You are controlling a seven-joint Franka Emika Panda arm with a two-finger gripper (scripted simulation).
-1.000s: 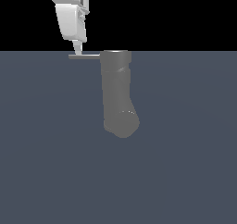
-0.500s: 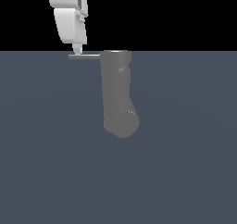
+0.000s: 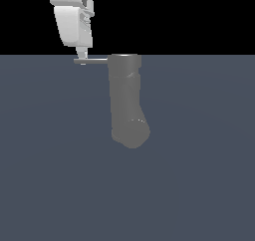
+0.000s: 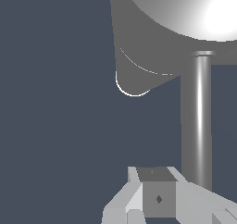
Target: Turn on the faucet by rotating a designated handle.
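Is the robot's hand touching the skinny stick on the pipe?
Cannot tell. In the exterior view the end effector meets the handle tip, but overlap could be depth; the wrist view shows no clear contact.

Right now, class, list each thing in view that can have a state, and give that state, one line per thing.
faucet: upright, rounded end down.
handle: level, pointing toward the exterior view's left.
gripper: at the handle's outer end; open or shut cannot be told.

One faucet (image 3: 127, 100), a single thick gray pipe. One handle (image 3: 92, 60), a thin rod at its top rim. One gripper (image 3: 82, 56), white.
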